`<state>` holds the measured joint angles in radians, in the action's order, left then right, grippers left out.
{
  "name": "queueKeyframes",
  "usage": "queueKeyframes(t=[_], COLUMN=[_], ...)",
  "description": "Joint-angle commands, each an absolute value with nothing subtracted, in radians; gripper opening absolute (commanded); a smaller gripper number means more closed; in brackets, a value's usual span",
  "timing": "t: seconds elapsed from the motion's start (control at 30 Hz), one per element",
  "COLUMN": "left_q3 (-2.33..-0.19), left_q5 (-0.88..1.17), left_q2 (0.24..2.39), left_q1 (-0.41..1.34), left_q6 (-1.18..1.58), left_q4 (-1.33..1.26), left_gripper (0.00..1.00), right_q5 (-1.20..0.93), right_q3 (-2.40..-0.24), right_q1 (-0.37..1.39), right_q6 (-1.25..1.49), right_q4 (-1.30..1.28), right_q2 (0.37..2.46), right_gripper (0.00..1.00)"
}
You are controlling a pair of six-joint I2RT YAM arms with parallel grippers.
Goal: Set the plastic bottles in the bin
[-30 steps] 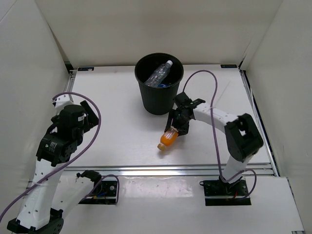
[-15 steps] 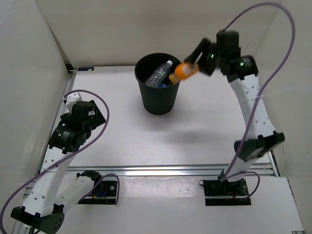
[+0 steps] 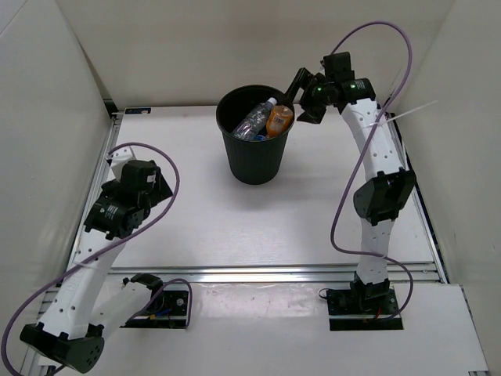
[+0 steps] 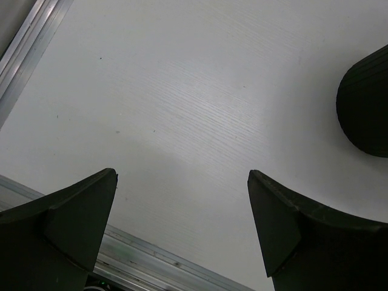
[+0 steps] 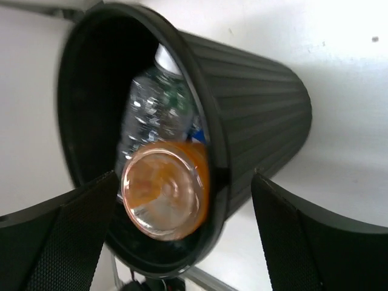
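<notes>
The black bin (image 3: 254,160) stands at the back middle of the table. An orange bottle (image 3: 279,121) lies inside it at the right rim, beside a clear bottle (image 3: 256,119). My right gripper (image 3: 300,98) hovers just right of the rim, open and empty. In the right wrist view the orange bottle's base (image 5: 165,189) shows between my spread fingers, untouched, inside the bin (image 5: 260,115), with the clear bottle (image 5: 156,112) and a bit of blue label behind it. My left gripper (image 3: 149,184) is open and empty over the left of the table (image 4: 182,176).
White walls close in the table at the back and both sides. An aluminium rail (image 3: 274,272) runs along the near edge. The bin's side (image 4: 367,103) shows at the right edge of the left wrist view.
My right gripper carried the orange bottle up from the table to the bin and let it go; the bottle now sits inside the bin. The left arm shifted slightly.
</notes>
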<state>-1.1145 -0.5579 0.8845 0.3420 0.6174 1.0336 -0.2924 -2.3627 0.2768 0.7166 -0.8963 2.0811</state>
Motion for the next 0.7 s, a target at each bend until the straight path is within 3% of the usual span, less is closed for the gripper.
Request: queueKeyframes(t=[0.0,0.17,0.5,0.67], left_q3=[-1.094,-1.085,-1.02,-0.967], left_q5=[-0.558,-0.537,-0.499,-0.633], left_q2=[0.902,0.949,0.976,0.936], left_q1=[0.337,0.337,0.337,0.328], left_q6=[0.623,0.623,0.667,0.709], left_q4=[1.012,0.994,0.974,0.956], left_gripper=[1.0,1.0,1.0,1.0], right_q5=[-0.376,-0.333,-0.281,-0.212], right_q3=[-2.373,-2.35,-1.999,-1.858], right_q1=[0.261,0.252,0.105,0.06], right_q6=[0.62,0.574,0.612,0.571], right_q4=[-0.905,-0.937,-1.026,-0.992], right_q2=[2.017,1.959,1.806,1.672], right_gripper=[0.93,1.0,1.0,1.0])
